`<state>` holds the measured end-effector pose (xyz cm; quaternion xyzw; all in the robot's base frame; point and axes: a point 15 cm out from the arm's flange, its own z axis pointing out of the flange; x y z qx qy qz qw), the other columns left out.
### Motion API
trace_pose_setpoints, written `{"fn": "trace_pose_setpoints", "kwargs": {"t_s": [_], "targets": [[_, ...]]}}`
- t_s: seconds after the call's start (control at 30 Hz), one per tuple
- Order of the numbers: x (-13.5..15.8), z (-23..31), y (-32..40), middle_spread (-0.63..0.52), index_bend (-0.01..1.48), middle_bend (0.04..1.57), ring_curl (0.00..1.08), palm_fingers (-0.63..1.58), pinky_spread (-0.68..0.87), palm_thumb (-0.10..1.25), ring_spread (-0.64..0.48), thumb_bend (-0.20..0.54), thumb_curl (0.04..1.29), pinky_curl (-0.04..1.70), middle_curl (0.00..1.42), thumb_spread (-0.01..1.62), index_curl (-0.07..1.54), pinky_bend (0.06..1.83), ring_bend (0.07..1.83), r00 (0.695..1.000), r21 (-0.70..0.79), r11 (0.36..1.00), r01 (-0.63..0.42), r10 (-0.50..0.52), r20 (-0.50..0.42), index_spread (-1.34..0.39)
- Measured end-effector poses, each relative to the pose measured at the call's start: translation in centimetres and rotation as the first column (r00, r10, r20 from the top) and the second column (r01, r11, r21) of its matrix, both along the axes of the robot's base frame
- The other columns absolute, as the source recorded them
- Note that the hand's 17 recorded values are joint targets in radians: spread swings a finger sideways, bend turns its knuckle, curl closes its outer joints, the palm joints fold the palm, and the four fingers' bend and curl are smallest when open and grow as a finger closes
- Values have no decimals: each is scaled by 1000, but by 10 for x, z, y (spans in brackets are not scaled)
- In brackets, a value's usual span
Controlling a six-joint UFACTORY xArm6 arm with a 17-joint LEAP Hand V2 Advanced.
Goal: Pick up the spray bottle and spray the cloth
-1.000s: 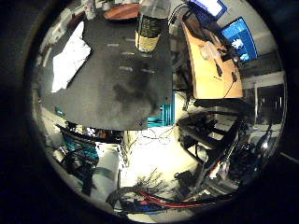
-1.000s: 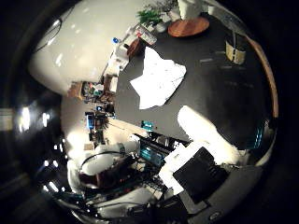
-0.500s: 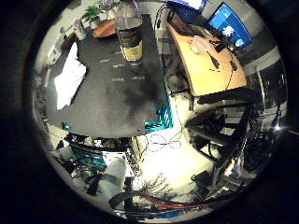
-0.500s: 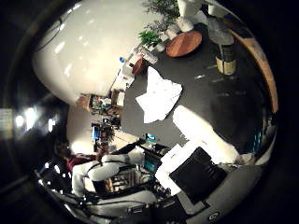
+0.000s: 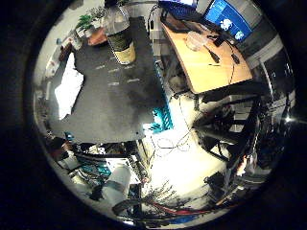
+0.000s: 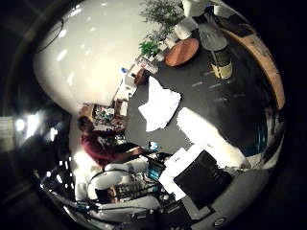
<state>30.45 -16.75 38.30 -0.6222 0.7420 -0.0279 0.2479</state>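
While the hand hangs well above the dark desk, the bottle stands upright near its far edge, apart from the crumpled white cloth; whether the fingers are open, I cannot tell.

Materials and finishes of the tabletop scene.
Table: matt dark surface. Cloth: white, soft, crumpled fabric. Bottle: clear glossy plastic with a paper-like label. Desk: smooth pale wood. Round tray: reddish-brown wood. Hand: white and black plastic.
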Motion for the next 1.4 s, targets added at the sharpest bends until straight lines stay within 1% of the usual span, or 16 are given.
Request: {"fn": "trace_pose_setpoints", "kwargs": {"t_s": [0.2, 0.33, 0.47, 0.7, 0.9, 1.1, 1.4], "targets": [[2, 5, -8, -2, 153, 253, 234, 255, 381, 702, 156, -24, 374, 265, 374, 1101, 341, 215, 210, 999, 29, 999, 27, -28, 44, -291], [3, 8, -13, 37, 137, 221, 246, 193, 390, 649, 170, -27, 351, 295, 366, 1091, 300, 279, 228, 996, 48, 998, 41, -44, 76, -265], [4, 6, -21, 77, 143, 208, 255, 151, 391, 601, 175, -29, 330, 311, 359, 1097, 273, 325, 249, 994, 69, 996, 61, -67, 88, -261], [14, 3, -37, 100, 151, 214, 258, 137, 390, 546, 182, -25, 305, 314, 355, 1096, 264, 345, 257, 992, 104, 992, 73, -83, 99, -252], [27, 7, -49, 141, 154, 193, 257, 78, 385, 531, 190, -23, 296, 320, 343, 1096, 265, 374, 244, 983, 160, 983, 90, -114, 146, -221], [33, 3, -61, 194, 170, 193, 245, 28, 319, 527, 190, -23, 294, 307, 329, 1098, 289, 304, 194, 982, 176, 980, 95, -122, 147, -175], [51, 1, -81, 207, 167, 193, 251, 34, 285, 525, 175, -22, 297, 317, 315, 1099, 295, 281, 197, 969, 241, 966, 93, -143, 200, -125]]}}
